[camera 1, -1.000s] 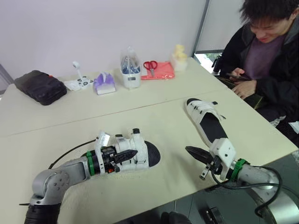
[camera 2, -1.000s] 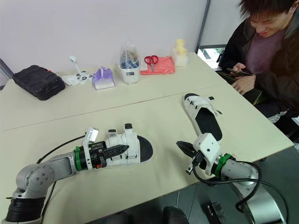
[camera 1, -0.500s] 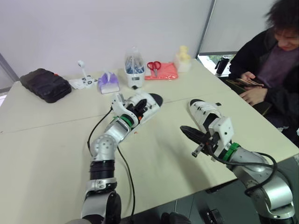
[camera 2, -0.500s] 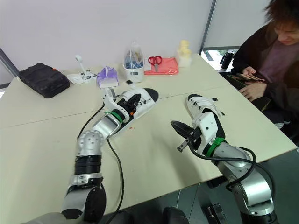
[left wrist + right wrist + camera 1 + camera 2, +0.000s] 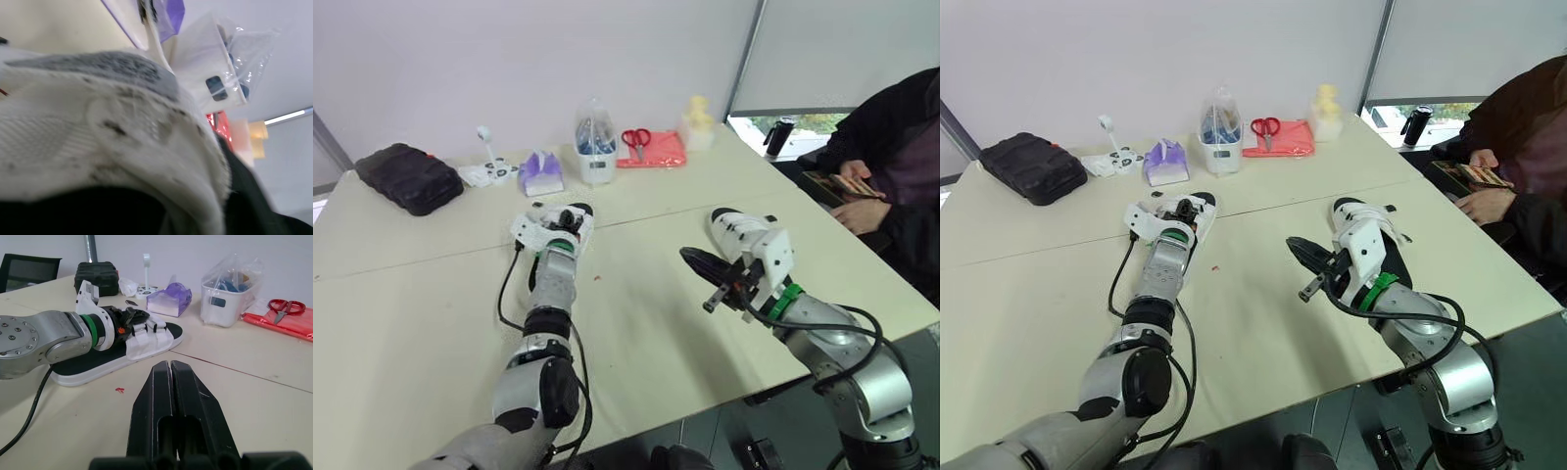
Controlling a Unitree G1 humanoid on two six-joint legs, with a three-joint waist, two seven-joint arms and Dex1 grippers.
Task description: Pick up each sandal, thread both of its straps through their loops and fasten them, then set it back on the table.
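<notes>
White sandal (image 5: pixel 151 337) clamped in left tool (image 5: pixel 131 316), right tool (image 5: pixel 169 364) closed, empty, purple pack (image 5: pixel 171 298) near

A pale cream desk (image 5: pixel 401 323), made of two tops butted along a thin seam (image 5: pixel 431 258), stands against a plain light wall (image 5: pixel 460 59). At the far right corner a dark upright frame post (image 5: pixel 745 49) borders a lowered pale blind (image 5: pixel 852 44), with a daylit strip of window (image 5: pixel 808 122) beneath it. Dark grey floor (image 5: pixel 705 431) lies past the desk's near edge, and what looks like a black chair back (image 5: pixel 29 267) stands off its far left end.
</notes>
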